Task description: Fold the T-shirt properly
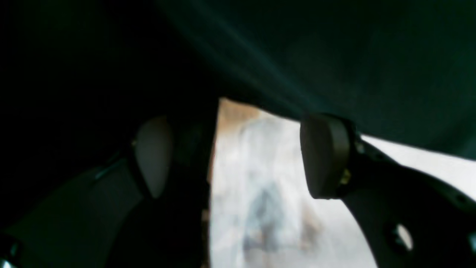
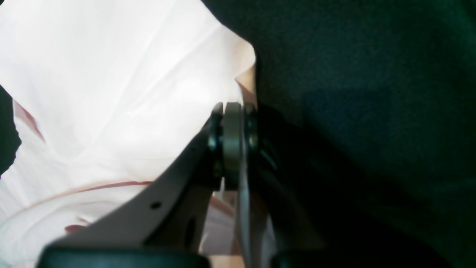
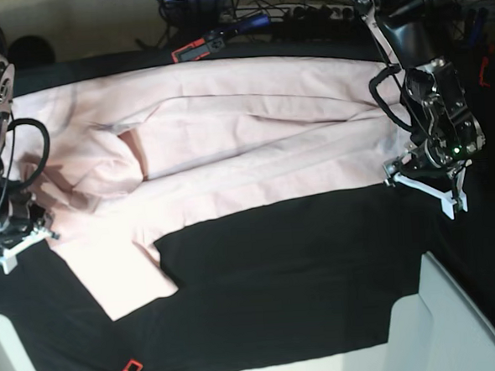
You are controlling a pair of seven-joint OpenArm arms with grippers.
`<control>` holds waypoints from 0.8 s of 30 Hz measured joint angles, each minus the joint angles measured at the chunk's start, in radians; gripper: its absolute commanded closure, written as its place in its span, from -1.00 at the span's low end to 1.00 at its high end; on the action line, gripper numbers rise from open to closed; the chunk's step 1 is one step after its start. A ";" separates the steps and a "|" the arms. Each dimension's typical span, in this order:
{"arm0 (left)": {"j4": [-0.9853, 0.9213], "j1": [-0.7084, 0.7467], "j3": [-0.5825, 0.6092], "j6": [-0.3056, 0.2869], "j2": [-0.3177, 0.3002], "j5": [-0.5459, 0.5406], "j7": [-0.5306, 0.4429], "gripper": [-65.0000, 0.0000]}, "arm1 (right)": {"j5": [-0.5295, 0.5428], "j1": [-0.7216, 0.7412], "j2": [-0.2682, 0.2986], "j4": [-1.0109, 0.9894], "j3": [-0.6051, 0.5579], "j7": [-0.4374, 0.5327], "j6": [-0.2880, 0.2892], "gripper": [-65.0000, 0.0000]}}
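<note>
The pale pink T-shirt [image 3: 245, 144] lies spread widthways over the black table cloth, creased, with one flap [image 3: 127, 277] reaching toward the front. At the shirt's left end in the base view, my right gripper [image 3: 19, 237] is down on the cloth. The right wrist view shows the right gripper [image 2: 232, 145] shut, pinching an edge of the pink T-shirt [image 2: 111, 93]. At the shirt's right end my left gripper [image 3: 424, 179] hovers at the hem. In its wrist view the left gripper [image 1: 238, 156] is open, with blurred pale T-shirt [image 1: 260, 178] behind the gap and nothing clamped.
The black table cloth [image 3: 303, 266] covers the table. A white box-like edge [image 3: 441, 325] stands at the front right. Cables and a red-black tool [image 3: 201, 45] lie along the back. A small red-black object [image 3: 128, 369] sits at the front edge.
</note>
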 measured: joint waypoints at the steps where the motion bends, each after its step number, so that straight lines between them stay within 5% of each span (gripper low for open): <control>1: -0.023 -0.002 0.000 0.000 -0.005 0.004 -0.032 -0.64 | 0.000 0.000 0.000 0.000 0.000 0.000 0.000 1.00; 13: -0.335 -0.083 -0.002 0.008 -0.026 0.009 -0.268 -0.64 | -0.001 0.000 -0.001 0.001 0.000 -0.001 0.000 1.00; 22: -0.363 -0.105 0.005 0.016 -0.025 0.012 -0.278 -0.61 | 0.000 0.000 -0.001 0.001 0.000 -0.001 0.000 1.00; 24: -0.363 -0.105 0.005 0.016 -0.025 0.013 -0.278 -0.47 | 0.000 0.000 -0.001 0.001 0.000 -0.001 0.000 1.00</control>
